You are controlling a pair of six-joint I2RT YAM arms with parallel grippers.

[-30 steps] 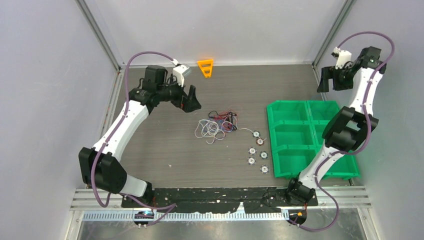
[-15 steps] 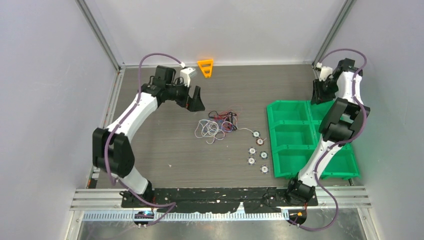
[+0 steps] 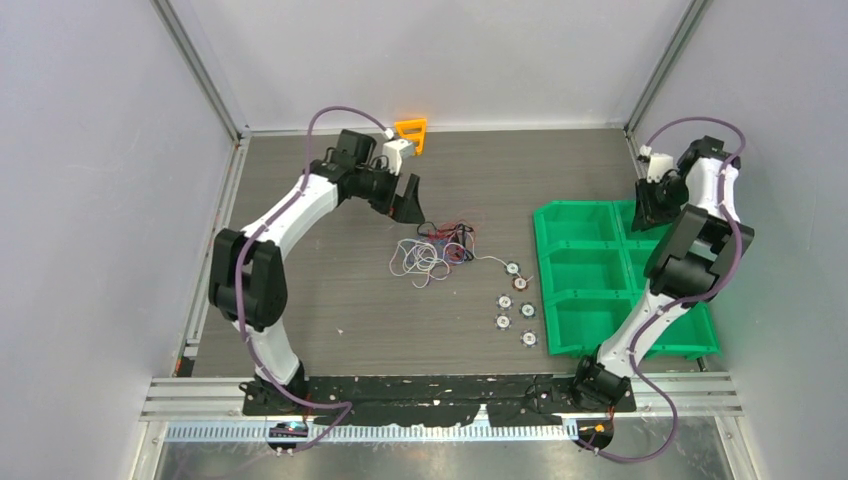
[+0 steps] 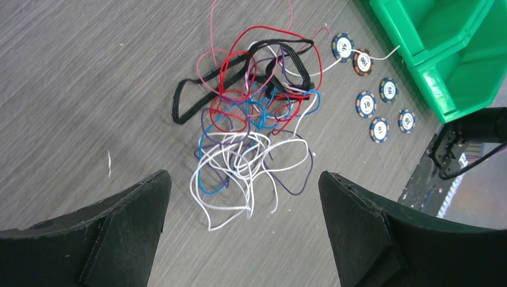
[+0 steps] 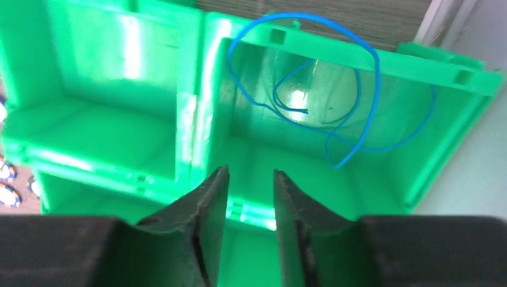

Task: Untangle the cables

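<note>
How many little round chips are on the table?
6 chips, all on the table beside the green bin: two crossed by a white cable, four clustered just past them. None looks hidden.

Matt grey wood-grain finish on the bench (image 4: pixel 72 89), finely streaked. Glossy, smooth green plastic on the bin (image 5: pixel 119 60), bright with glare. Thin, smooth plastic sheathing on the cables (image 4: pixel 251 137), slightly shiny. Matt black plastic on the left tool (image 4: pixel 242 179) and right tool (image 5: pixel 251 173), faintly grainy.
</note>
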